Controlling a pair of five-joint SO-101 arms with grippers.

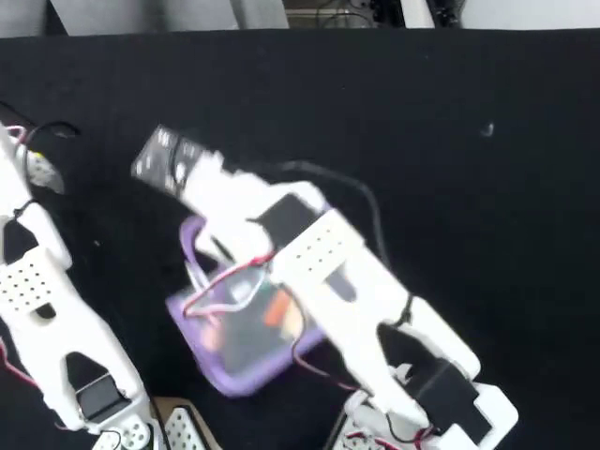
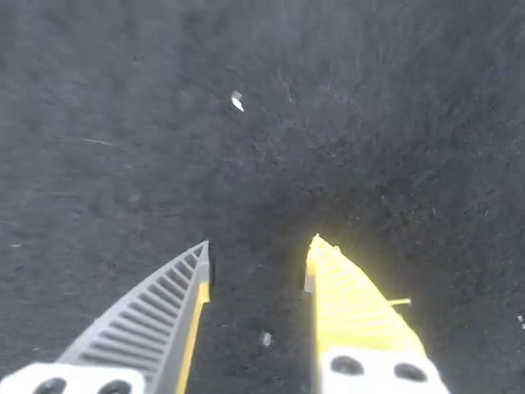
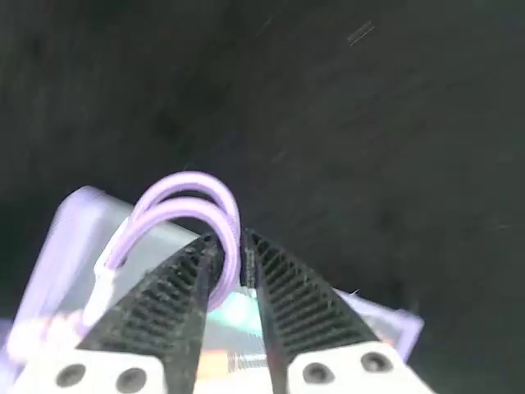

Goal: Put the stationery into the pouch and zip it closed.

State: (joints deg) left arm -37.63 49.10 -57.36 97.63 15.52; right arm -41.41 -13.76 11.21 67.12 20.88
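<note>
Table [image 1: 469, 187]: pouch [image 1: 239, 361] well off far edge, right tool [image 3: 232, 246] gripping loop [image 3: 187, 178].

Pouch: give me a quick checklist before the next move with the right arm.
1. Right end effector shut on the pouch's purple loop: ok.
2. Stationery inside the pouch, seen through its clear side: ok for an orange piece; cannot tell for the rest.
3. Zip closed: cannot tell; the arm covers part of the pouch.
4. Left end effector open, holding nothing: ok.
5. Left end effector bracing the pouch: not ok; it is over bare table.
</note>
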